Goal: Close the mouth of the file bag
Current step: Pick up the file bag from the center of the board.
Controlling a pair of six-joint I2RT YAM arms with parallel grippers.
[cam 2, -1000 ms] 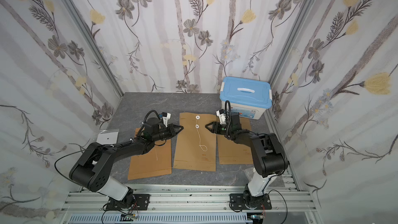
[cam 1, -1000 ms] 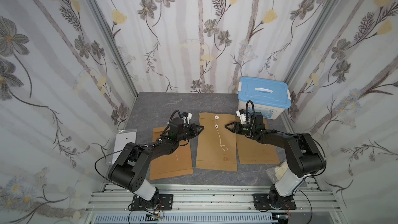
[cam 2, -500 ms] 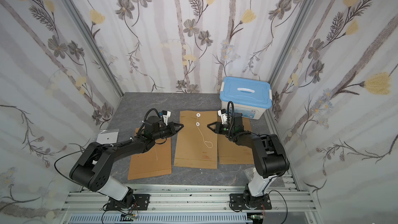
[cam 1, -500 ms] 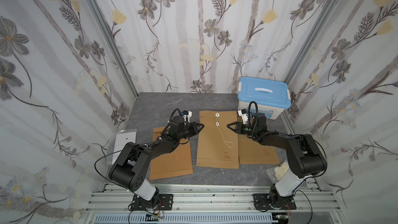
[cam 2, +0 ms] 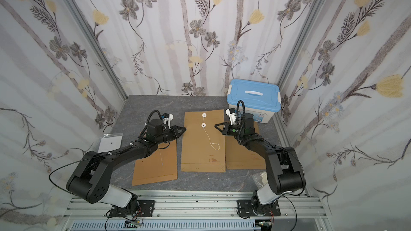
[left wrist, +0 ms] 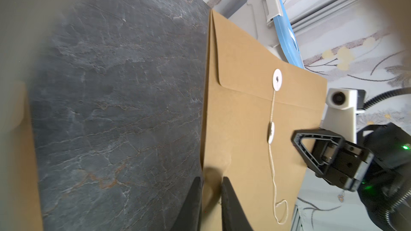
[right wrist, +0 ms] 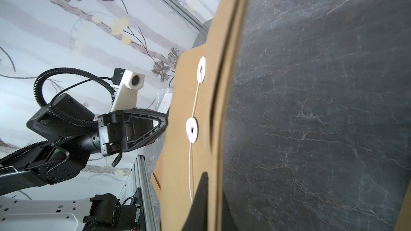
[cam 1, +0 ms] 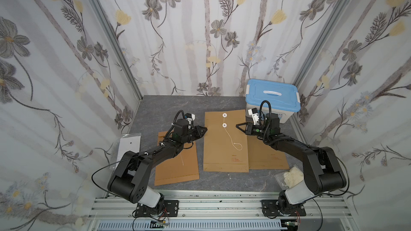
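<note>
The brown file bag (cam 1: 225,147) is held up off the table between two others, and shows in both top views. Its flap is folded down, with one white disc (left wrist: 277,82) on the flap and another white disc (left wrist: 271,132) below it. A loose white string (cam 1: 235,145) trails down from the discs and ends in a loop. My left gripper (left wrist: 212,177) straddles the bag's left edge with its jaws slightly apart. My right gripper (right wrist: 214,178) is shut on the bag's right edge, level with the lower disc (right wrist: 192,130).
A second brown bag (cam 1: 176,161) lies under my left arm and a third brown bag (cam 1: 266,154) under my right arm. A blue-lidded box (cam 1: 272,98) stands at the back right. A clear packet (cam 1: 291,174) lies front right, a white sheet (cam 1: 130,145) at the left.
The right gripper has closed onto the bag's right edge. The left gripper's jaws have parted a little at the left edge. The bag has shifted slightly to the right.
</note>
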